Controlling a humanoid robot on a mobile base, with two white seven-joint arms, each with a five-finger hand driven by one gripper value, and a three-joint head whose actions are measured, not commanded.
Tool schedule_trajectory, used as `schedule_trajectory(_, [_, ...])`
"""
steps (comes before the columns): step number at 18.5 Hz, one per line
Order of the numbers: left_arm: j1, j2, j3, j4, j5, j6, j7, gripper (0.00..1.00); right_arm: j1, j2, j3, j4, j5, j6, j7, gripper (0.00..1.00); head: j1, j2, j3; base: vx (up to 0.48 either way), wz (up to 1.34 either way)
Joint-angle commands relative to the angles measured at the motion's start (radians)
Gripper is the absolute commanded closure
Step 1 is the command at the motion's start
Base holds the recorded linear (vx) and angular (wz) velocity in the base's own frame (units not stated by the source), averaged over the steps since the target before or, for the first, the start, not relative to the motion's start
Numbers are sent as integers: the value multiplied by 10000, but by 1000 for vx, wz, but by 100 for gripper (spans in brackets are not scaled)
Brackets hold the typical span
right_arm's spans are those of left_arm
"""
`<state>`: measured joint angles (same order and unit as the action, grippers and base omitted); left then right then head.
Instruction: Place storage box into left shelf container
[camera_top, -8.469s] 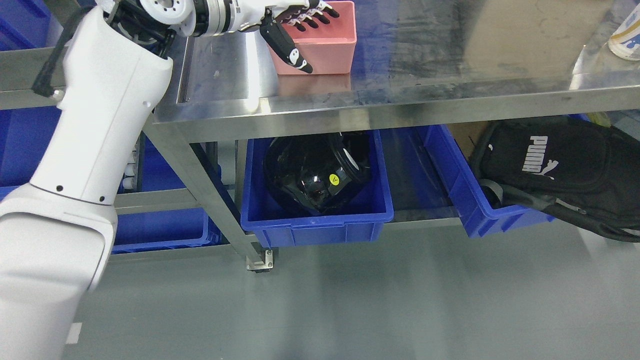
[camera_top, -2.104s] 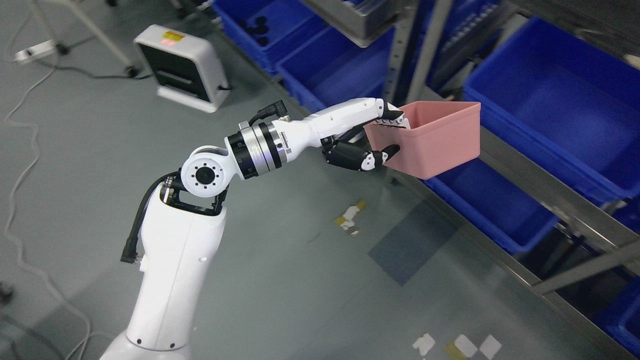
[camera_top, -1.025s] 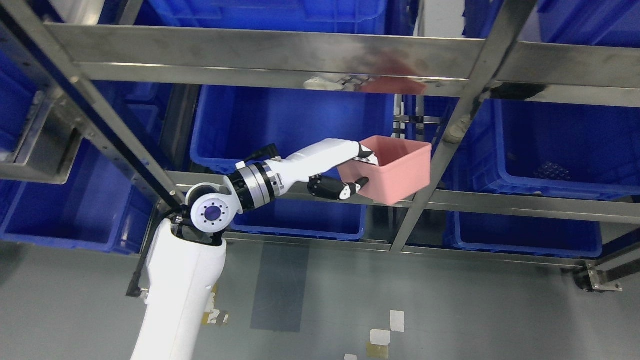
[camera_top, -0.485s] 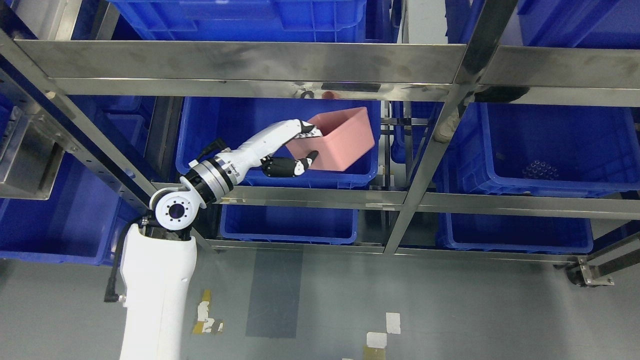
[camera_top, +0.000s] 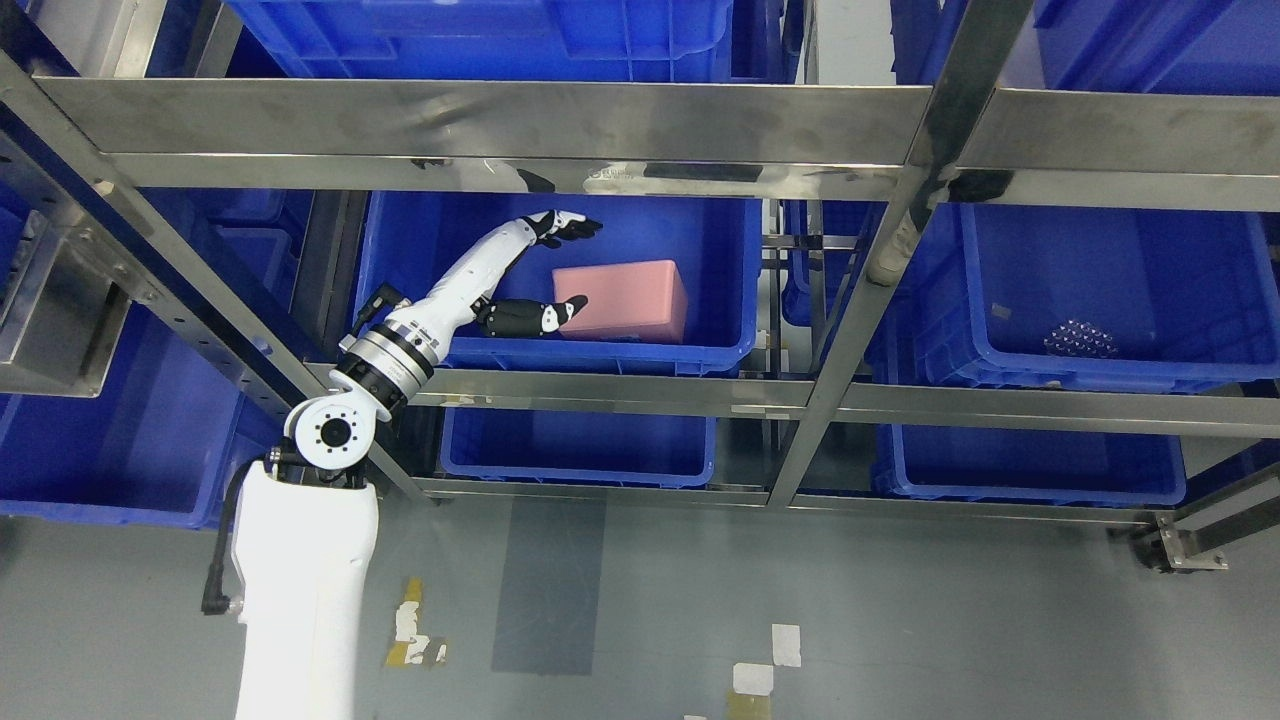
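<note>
- No writing I can read anywhere on the bins or the steel rack (camera_top: 480, 120).
- Left hand (camera_top: 535, 275) is spread open, holding nothing.
- Pink storage box (camera_top: 630, 312) lies inside the blue container (camera_top: 720, 240), just right of the thumb (camera_top: 525, 317) and below the fingers (camera_top: 572, 228).

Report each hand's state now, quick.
Left hand: open, fingers spread, holding nothing; the pink storage box lies in the blue bin.
Right hand: not in view.

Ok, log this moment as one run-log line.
left hand: open, released | pink storage box: inside blue shelf container | right hand: out of view
</note>
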<state>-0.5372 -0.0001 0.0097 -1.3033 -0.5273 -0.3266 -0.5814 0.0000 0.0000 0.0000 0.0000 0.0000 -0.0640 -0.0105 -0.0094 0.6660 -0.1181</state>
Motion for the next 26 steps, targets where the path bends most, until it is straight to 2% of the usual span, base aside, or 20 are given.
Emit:
schedule_trajectory(1, [125, 175, -142, 884, 194, 14, 246, 11, -62, -175, -30, -175, -15, -5, -33, 0, 0, 0, 0, 0, 0])
schedule_trajectory(3, [202, 175, -387, 884, 850, 45, 261, 7, -62, -175, -30, -175, -15, -5, -17, 0, 0, 0, 0, 0, 0])
schedule_trajectory(4, [400, 175, -616, 884, 1735, 75, 565, 6, -62, -175, -30, -175, -15, -5, -33, 0, 0, 0, 0, 0, 0])
schedule_trajectory(7, [1196, 175, -1200, 686, 3611, 61, 2691, 1, -62, -175, -30, -175, -15, -5, -33, 0, 0, 0, 0, 0, 0])
schedule_trajectory(10, [2361, 175, -1599, -216, 4487, -16, 5253, 1, -62, -175, -30, -175, -15, -5, -17, 0, 0, 0, 0, 0, 0])
schedule_trajectory(12, [2899, 175, -1600, -1044, 5009, -123, 6254, 1, -62, -175, -30, -175, -15, -5, -17, 0, 0, -2, 0, 0, 0])
schedule_trajectory(17, [4005, 175, -1631, -2948, 5472, -1, 6366, 1, -62, -175, -30, -175, -15, -5, -33, 0, 0, -2, 0, 0, 0])
schedule_trajectory(26, [4037, 175, -1631, -3273, 5948, 260, 6382, 1, -62, -175, -30, -175, -15, -5, -33, 0, 0, -2, 0, 0, 0])
